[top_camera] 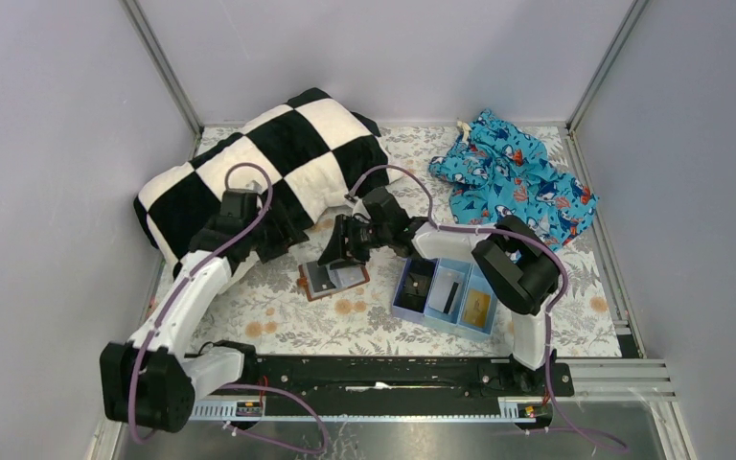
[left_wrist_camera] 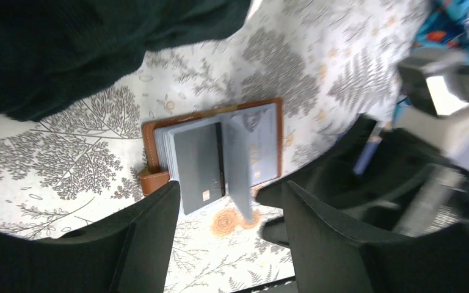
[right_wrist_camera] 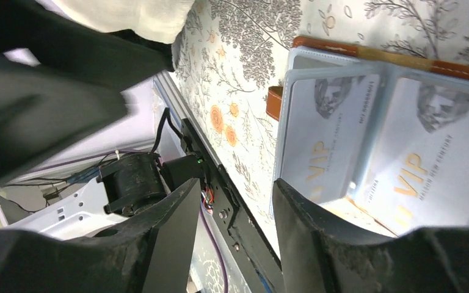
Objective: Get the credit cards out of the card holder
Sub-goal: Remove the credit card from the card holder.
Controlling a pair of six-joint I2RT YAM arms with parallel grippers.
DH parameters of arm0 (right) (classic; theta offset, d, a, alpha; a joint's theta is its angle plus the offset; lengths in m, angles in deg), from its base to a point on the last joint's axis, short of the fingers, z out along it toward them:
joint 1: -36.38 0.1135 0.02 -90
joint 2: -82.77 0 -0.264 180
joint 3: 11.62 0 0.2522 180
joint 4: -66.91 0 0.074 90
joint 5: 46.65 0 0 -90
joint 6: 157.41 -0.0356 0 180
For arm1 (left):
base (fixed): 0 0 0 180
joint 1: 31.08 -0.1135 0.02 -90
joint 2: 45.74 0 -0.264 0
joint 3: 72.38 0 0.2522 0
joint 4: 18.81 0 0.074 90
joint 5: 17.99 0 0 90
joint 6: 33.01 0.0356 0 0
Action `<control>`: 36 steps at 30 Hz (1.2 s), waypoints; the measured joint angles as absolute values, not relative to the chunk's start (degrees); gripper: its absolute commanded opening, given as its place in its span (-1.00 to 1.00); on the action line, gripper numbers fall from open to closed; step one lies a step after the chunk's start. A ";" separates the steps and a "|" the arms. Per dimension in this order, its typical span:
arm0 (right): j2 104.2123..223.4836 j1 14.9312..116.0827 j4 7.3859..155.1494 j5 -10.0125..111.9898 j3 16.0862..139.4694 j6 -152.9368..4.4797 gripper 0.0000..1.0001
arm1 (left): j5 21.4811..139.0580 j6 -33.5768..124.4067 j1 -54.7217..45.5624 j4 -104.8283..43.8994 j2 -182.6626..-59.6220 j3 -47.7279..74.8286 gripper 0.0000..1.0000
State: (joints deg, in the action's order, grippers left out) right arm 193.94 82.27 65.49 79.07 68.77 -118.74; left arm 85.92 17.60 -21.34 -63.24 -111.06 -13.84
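The brown leather card holder (top_camera: pixel 331 278) lies open on the floral cloth, its grey-blue sleeves fanned up. In the left wrist view the holder (left_wrist_camera: pixel 151 131) shows a grey card (left_wrist_camera: pixel 198 162) and one sleeve page (left_wrist_camera: pixel 238 165) standing on edge. In the right wrist view its sleeves hold pale whitish-blue "VIP" cards (right_wrist_camera: pixel 330 134). An orange-gold card (top_camera: pixel 477 307) lies in the light blue tray (top_camera: pixel 404 309). My left gripper (top_camera: pixel 283 244) (left_wrist_camera: pixel 229 223) is open and empty just left of the holder. My right gripper (top_camera: pixel 337 254) (right_wrist_camera: pixel 232 226) is open and empty over the holder's far edge.
A black-and-white checkered pillow (top_camera: pixel 259 172) lies at the back left, right behind my left wrist. A blue patterned cloth (top_camera: pixel 513 177) lies at the back right. The tray also holds black items (top_camera: pixel 450 292). Grey walls close the table on three sides.
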 measured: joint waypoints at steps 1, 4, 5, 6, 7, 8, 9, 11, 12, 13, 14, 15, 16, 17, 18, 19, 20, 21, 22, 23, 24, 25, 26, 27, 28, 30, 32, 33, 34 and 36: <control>194.34 82.60 65.25 79.07 69.26 -118.74 0.09 | 85.02 17.60 -21.34 -64.38 -109.53 -12.42 0.33; 195.45 83.41 64.97 79.40 70.48 -118.85 0.08 | 82.38 17.51 -21.34 -67.20 -105.33 -9.39 0.34; 195.73 83.65 64.97 79.55 70.76 -118.85 0.08 | 81.72 17.51 -21.36 -67.68 -104.37 -9.06 0.34; 195.78 83.82 64.99 79.64 70.87 -118.88 0.08 | 81.22 17.49 -21.41 -68.07 -103.69 -9.01 0.34; 195.80 83.95 65.01 79.77 70.87 -118.85 0.08 | 80.91 17.49 -21.45 -68.60 -103.45 -9.01 0.34; 195.80 84.04 65.10 79.93 70.96 -118.72 0.08 | 80.89 17.49 -21.45 -69.04 -103.47 -9.01 0.33; 195.78 84.08 65.38 79.88 71.07 -118.42 0.08 | 80.98 17.49 -21.45 -69.34 -103.84 -9.01 0.33; 195.54 84.06 66.61 79.14 71.09 -117.21 0.06 | 81.88 17.49 -21.45 -69.23 -104.80 -9.06 0.33; 195.30 83.95 67.31 78.55 71.05 -116.71 0.04 | 82.84 17.47 -21.47 -68.84 -105.31 -9.21 0.33; 194.93 83.80 67.98 78.05 70.87 -116.23 0.01 | 84.06 17.44 -21.45 -68.40 -105.85 -9.41 0.32; 194.27 83.56 68.47 77.41 70.37 -115.77 -0.01 | 85.02 17.38 -21.45 -67.88 -106.27 -9.71 0.32; 193.40 83.12 68.88 76.89 69.71 -115.40 -0.03 | 86.31 17.23 -21.45 -67.00 -106.75 -10.19 0.32; 192.50 82.42 69.32 76.49 68.97 -115.07 -0.05 | 87.65 16.96 -21.45 -65.95 -107.25 -10.81 0.31; 191.80 81.50 69.71 75.97 68.38 -114.75 -0.06 | 88.72 16.79 -21.43 -65.08 -107.80 -11.35 0.31; 191.34 80.45 69.95 75.51 67.92 -114.44 -0.06 | 90.07 16.46 -21.30 -63.92 -108.48 -12.07 0.31; 191.10 79.14 70.48 75.14 67.53 -114.02 -0.07 | 91.25 16.29 -21.15 -62.74 -109.18 -12.82 0.31; 191.08 78.03 71.20 74.46 67.38 -113.63 -0.07 | 92.35 16.02 -20.95 -61.58 -109.92 -13.56 0.30; 191.08 77.04 72.05 73.94 67.29 -113.17 -0.07 | 93.66 15.74 -20.77 -60.27 -110.86 -14.33 0.30; 191.10 75.95 73.30 73.30 67.20 -112.56 -0.08 | 94.79 15.37 -20.60 -58.94 -111.95 -15.09 0.30; 191.14 75.17 74.37 72.69 67.20 -111.93 -0.08 | 95.76 15.08 -20.51 -57.69 -113.13 -15.88 0.30; 191.25 74.77 75.15 72.32 67.24 -111.40 -0.08 | 96.37 14.89 -20.42 -56.73 -114.09 -16.51 0.30; 191.41 74.58 75.90 71.95 67.31 -110.85 -0.08 | 96.91 14.69 -20.27 -55.70 -115.01 -17.25 0.30; 191.71 74.58 76.66 71.60 67.53 -110.33 -0.07 | 97.29 14.47 -20.23 -54.74 -115.89 -18.02 0.29; 192.13 74.68 77.32 71.40 67.70 -109.83 -0.05 | 97.53 14.28 -20.23 -53.87 -116.69 -18.78 0.29; 192.43 74.82 77.78 71.25 67.86 -109.52 -0.04 | 97.55 14.01 -20.23 -53.10 -117.55 -19.53 0.28; 193.22 75.01 78.74 71.01 67.97 -108.78 -0.02 | 97.42 13.84 -20.23 -52.43 -119.16 -20.31 0.28; 194.01 75.06 79.04 70.90 67.99 -108.34 -0.01 | 96.80 13.86 -20.23 -52.14 -120.89 -20.53 0.28; 194.34 75.06 79.11 70.90 68.01 -108.19 -0.01 | 96.50 13.88 -20.23 -52.14 -121.53 -20.55 0.28; 194.82 75.06 79.18 70.90 68.10 -108.10 -0.01 | 96.08 13.93 -20.23 -52.01 -122.03 -20.62 0.28; 195.65 75.06 79.24 70.94 68.27 -107.90 -0.01 | 95.54 13.99 -20.23 -51.64 -122.53 -20.88 0.28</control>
State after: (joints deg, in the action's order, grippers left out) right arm 195.65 75.06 79.24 70.94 68.27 -107.90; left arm 95.54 13.99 -20.23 -51.64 -122.53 -20.88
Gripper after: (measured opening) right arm 0.493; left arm 0.639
